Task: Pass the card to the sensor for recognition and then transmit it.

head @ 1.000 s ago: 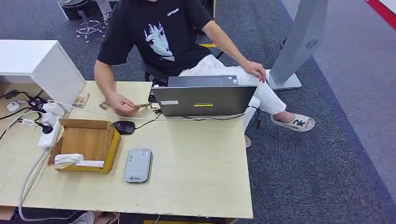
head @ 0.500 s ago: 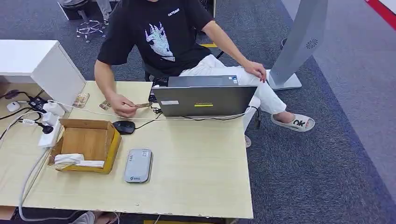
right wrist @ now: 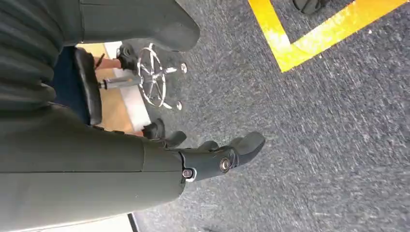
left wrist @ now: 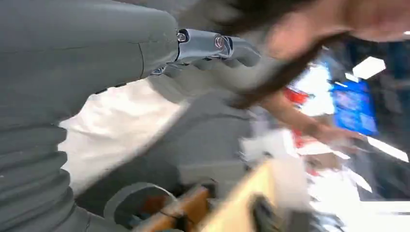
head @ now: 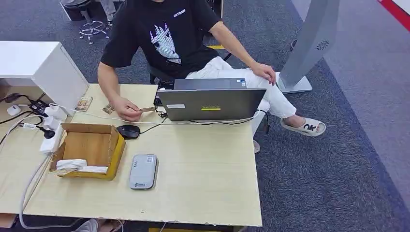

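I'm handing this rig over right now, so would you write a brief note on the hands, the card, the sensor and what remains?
Left hand: holds nothing; the fingers are open.
Right hand: hangs over grey carpet, fingers loosely apart, holding nothing.
Card: pinched in the seated person's hand over the table, beside the laptop.
Sensor: grey reader lying flat near the table's front edge, beside the cardboard box; a mouse sits behind it.
Done: nothing yet.
Left: take the card, present it to the sensor, then pass it on.
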Available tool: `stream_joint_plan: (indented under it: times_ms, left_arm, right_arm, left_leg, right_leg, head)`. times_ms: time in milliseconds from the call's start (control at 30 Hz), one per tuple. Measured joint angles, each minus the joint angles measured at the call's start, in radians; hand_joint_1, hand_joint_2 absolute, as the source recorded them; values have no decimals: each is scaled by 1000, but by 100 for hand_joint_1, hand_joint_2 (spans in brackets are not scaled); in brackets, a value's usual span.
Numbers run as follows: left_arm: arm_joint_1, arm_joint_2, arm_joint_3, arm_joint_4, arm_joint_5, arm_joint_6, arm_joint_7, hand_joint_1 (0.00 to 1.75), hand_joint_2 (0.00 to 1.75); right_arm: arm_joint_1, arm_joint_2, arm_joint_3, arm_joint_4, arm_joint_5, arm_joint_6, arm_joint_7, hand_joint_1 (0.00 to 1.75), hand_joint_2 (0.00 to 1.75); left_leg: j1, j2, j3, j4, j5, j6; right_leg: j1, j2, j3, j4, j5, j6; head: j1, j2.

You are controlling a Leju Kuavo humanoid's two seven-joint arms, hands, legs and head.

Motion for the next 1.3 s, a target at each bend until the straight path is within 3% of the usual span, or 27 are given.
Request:
stream_joint_plan:
  times_ms: [233,367,533,633,767,833,933,1000,1133,1300]
  left_arm:
    - [18,0,-57,-311,-110,-190,0,0,175]
    - [18,24,-85,-411,-164,-245,0,0,175]
    - [13,85,-150,-425,-206,-263,0,0,175]
    - [1,137,-214,-422,-271,-220,26,0,175]
    - [-112,266,-356,-339,-485,-157,181,0,175]
    - [-157,322,-421,-290,-531,-128,203,0,175]
    - [-185,370,-476,-251,-533,-117,221,0,175]
    - [-215,395,-509,-220,-552,-138,269,0,175]
    - [-341,462,-607,-72,-812,-92,356,0,175]
    - [-499,502,-713,140,-968,-38,442,0,175]
  right_arm:
    - [0,0,0,0,-1,20,6,0,175]
    - [0,0,0,0,3,30,16,0,175]
    - [0,0,2,0,7,42,30,0,175]
    - [0,0,5,0,11,52,32,0,175]
    - [-7,0,19,0,23,72,38,0,175]
    - [-10,0,24,0,27,77,42,0,175]
    - [-9,-1,28,0,30,82,42,0,175]
    - [-6,-1,30,0,30,90,42,0,175]
    - [-13,-4,47,0,45,119,40,0,175]
    - [-17,-10,62,0,55,137,49,0,175]
  left_leg:
    - [-1,0,0,0,0,0]
    - [-1,0,1,0,0,0]
    - [0,0,1,0,0,0]
    - [0,0,8,0,1,0]
    - [0,-6,6,0,5,0]
    - [1,-4,6,0,7,-2]
    - [0,-1,7,0,7,-2]
    - [0,-2,6,1,7,-1]
    - [0,-5,4,1,9,0]
    - [0,-3,4,1,11,0]
  right_leg:
    - [0,0,0,0,0,0]
    - [0,0,0,0,0,0]
    - [0,0,0,0,0,0]
    - [0,0,-4,0,0,0]
    - [0,-7,-1,1,1,-1]
    - [0,-5,0,1,4,-3]
    - [0,-1,-3,1,5,-2]
    - [0,-2,-5,0,5,-2]
    - [0,-6,-4,0,5,-2]
    - [0,-3,-4,1,9,-2]
  head:
    - [-2,0]
    - [-2,0]
    - [-2,0]
    - [-2,0]
    - [-1,0]
    - [-1,0]
    - [-1,0]
    - [-2,0]
    - [-1,0]
    - [-1,0]
